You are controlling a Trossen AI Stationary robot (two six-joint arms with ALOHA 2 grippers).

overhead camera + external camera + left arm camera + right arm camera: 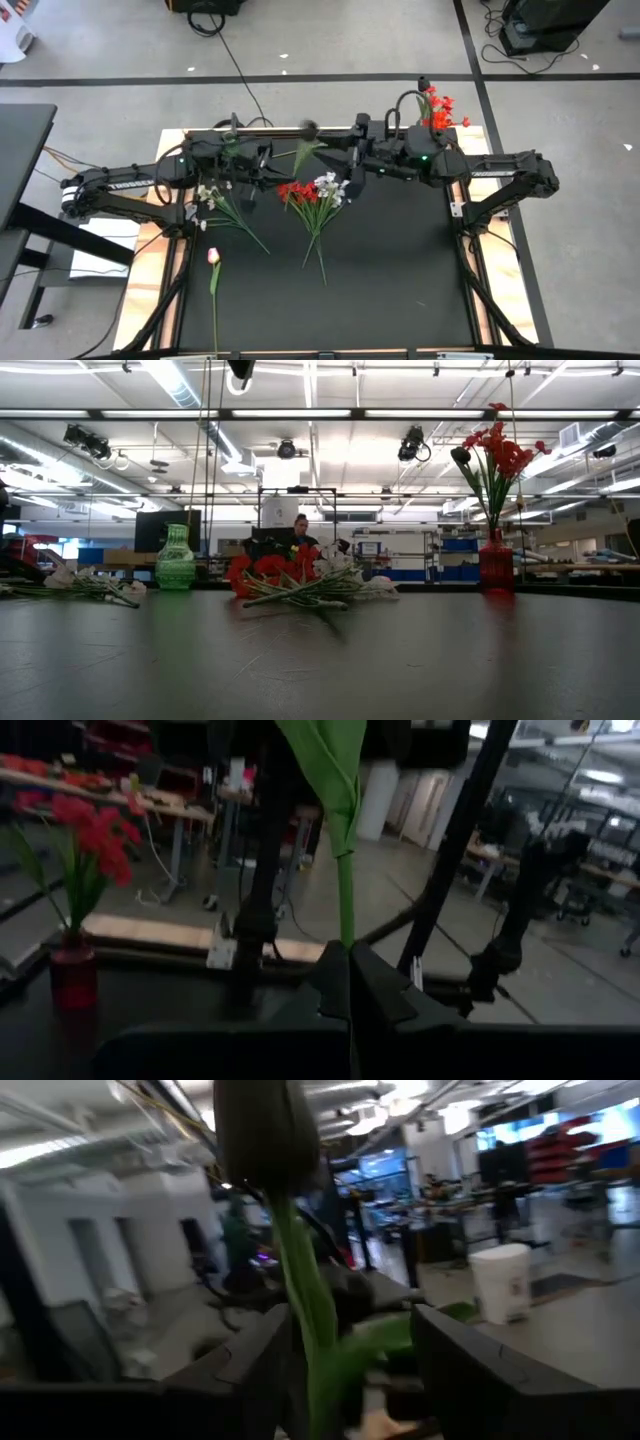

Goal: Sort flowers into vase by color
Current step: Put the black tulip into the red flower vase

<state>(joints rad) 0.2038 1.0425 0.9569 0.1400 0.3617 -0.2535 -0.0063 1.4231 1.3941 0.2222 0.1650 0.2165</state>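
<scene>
While the left end effector clamps the flower stem, the open right end effector straddles it.

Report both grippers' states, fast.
Left gripper: shut on a green flower stem.
Right gripper: open, fingers either side of a dark-budded flower.

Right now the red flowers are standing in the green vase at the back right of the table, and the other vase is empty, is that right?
Not quite. The red flowers stand in the red vase, not the green one, as the low view shows. The green vase on the other side is the empty one.
</scene>
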